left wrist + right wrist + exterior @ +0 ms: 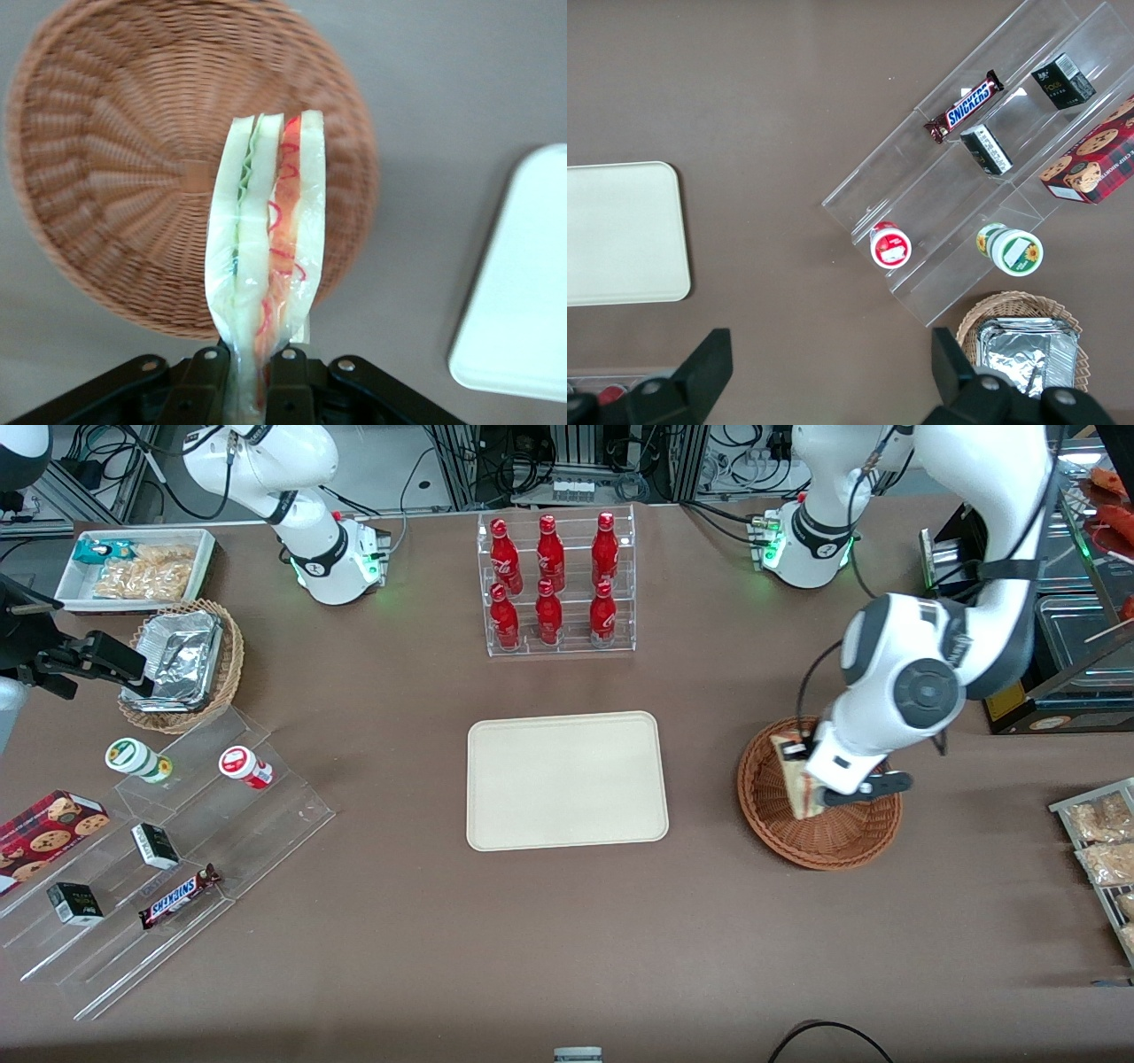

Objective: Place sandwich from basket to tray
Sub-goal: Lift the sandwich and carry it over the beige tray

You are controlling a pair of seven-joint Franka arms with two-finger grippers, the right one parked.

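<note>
Front view: left arm bent down over the basket (819,815), tool (811,784) clamped on the sandwich (795,775) well above the basket floor; tray (567,779) bare on the brown tabletop (567,939), toward the parked arm's end from the basket. Left wrist view: fingers (211,376) pinch the sandwich (266,257) at its narrow end, held upright over the basket (115,177), tray (523,283) corner beside it. Right wrist view: tray (620,232) and a clear stepped rack (966,204) with snacks on the tabletop.

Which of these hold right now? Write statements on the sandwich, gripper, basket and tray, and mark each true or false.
1. The gripper is shut on the sandwich. True.
2. The sandwich lies on the tray. False: it is held above the basket; the tray is bare.
3. The basket holds a second sandwich. False: none shows in it.
4. The tray lies nearer the front camera than the bottle rack. True.
</note>
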